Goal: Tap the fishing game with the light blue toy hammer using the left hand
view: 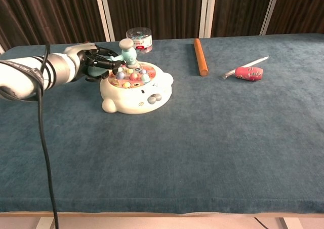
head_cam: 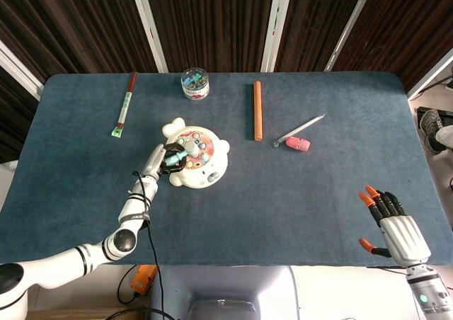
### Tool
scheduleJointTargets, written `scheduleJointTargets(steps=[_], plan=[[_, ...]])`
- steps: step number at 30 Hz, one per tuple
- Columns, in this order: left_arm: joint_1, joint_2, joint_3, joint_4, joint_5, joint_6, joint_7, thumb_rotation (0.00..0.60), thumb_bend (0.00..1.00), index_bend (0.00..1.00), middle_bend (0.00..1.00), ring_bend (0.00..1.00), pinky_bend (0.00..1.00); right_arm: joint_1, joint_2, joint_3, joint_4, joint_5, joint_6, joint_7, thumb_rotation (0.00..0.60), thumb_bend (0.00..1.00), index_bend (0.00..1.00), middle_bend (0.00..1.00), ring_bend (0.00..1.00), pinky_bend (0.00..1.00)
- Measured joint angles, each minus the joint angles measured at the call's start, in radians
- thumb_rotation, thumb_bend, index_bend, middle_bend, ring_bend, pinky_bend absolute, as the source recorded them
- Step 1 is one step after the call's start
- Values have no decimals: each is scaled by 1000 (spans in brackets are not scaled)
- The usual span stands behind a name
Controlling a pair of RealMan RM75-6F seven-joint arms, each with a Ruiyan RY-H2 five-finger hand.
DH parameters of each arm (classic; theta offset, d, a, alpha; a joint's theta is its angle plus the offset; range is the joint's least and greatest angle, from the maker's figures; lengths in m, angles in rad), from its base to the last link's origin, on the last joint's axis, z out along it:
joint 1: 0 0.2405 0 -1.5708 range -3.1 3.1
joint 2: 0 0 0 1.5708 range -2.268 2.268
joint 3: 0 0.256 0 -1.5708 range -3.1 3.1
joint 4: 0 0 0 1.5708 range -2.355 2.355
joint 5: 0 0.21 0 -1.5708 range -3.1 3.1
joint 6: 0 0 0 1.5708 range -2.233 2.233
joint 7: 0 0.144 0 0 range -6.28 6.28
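The fishing game (head_cam: pixel 202 166) (view: pixel 136 88) is a white bear-shaped toy with a round dish of coloured fish, left of the table's middle. My left hand (head_cam: pixel 164 160) (view: pixel 96 63) grips the light blue toy hammer (head_cam: pixel 183 152) (view: pixel 126 53) by its handle at the game's left side. The hammer head hangs just above the fish dish. My right hand (head_cam: pixel 395 224), with orange fingertips, rests open at the table's near right edge, seen only in the head view.
A clear tub of small pieces (head_cam: pixel 195 83) (view: pixel 138 39) stands at the back. An orange stick (head_cam: pixel 257 110) (view: pixel 201 56), a pink toy with a thin rod (head_cam: pixel 298 142) (view: pixel 248 72) and a red-green stick (head_cam: pixel 125 103) lie on the blue cloth.
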Motion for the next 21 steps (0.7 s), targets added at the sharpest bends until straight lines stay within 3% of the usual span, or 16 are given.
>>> scheduleJointTargets(steps=[5, 10, 17, 21], plan=[[75, 111, 28, -148, 19, -9, -25, 600, 869, 798, 963, 1000, 1000, -1, -1, -4, -3, -6, 0, -6, 600, 360, 0, 0, 0, 0], [181, 194, 80, -222, 99, -3, -71, 600, 866, 803, 964, 1000, 1000, -2, -5, -7, -5, -9, 1, -13, 600, 360, 0, 0, 0, 0], [285, 206, 212, -196, 256, 40, -112, 600, 859, 804, 955, 1000, 1000, 2, -14, -12, -9, -15, -11, -30, 600, 361, 0, 0, 0, 0], [296, 176, 248, -134, 278, 47, -111, 600, 853, 803, 942, 1000, 1000, 4, -13, -15, -11, -19, -12, -29, 600, 360, 0, 0, 0, 0]])
